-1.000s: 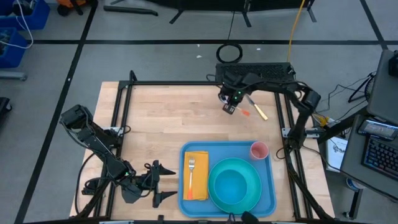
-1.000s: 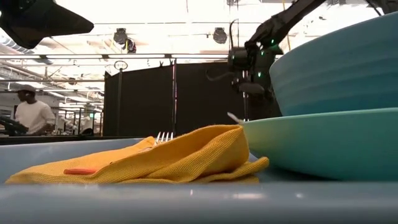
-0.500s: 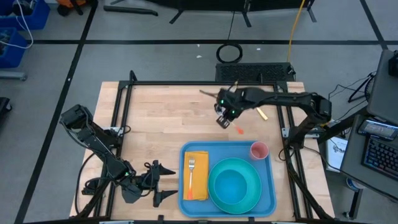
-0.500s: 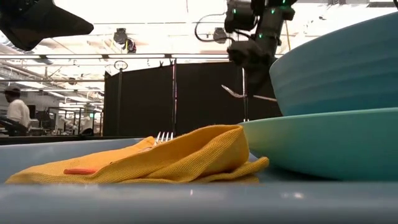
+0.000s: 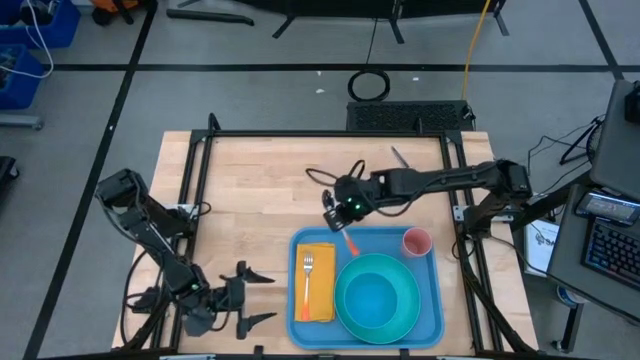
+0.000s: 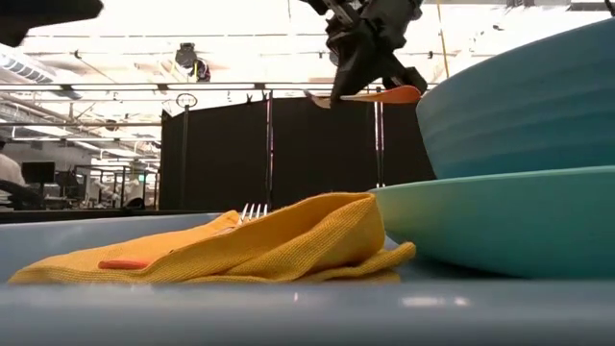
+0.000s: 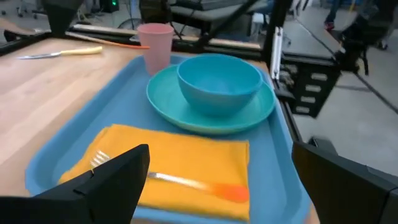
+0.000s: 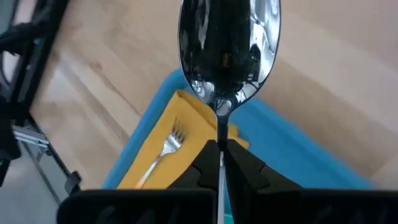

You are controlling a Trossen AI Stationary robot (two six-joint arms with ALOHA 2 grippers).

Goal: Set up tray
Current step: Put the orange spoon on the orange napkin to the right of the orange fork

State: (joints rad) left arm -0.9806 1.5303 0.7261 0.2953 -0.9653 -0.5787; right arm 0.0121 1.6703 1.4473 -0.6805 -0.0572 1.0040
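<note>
Now the right claw (image 5: 340, 212) is over the far edge of the tray (image 5: 312, 318); a second ago it was back near the far side of the worktop (image 5: 260, 190), beside a yellow-handled knife (image 7: 62, 52) that lies out there. It has swung in toward the tray, bringing a spoon (image 8: 227, 50) with it.

That claw is pinched tight on the spoon's stem, with the shiny bowl end sticking out in front and the orange handle trailing behind. It grips the thin part, I think, so the spoon stays steady and can be laid down flat (most likely next to the fork).

On the tray, at the near side of the worktop, the napkin (image 5: 317, 281) lies on the left with the fork (image 5: 307, 279) on top. The plate (image 5: 377, 296) is in the middle with the bowl (image 7: 219, 76) on it, and the pink cup (image 5: 416, 242) stands in the far right corner. Each thing has its own spot, like a set place for a meal.

Off to the left of the tray, low by the near edge, the left claw (image 5: 247, 298) waits with its fingers wide apart and nothing in them. It has slid a little nearer the front edge since a second ago.
</note>
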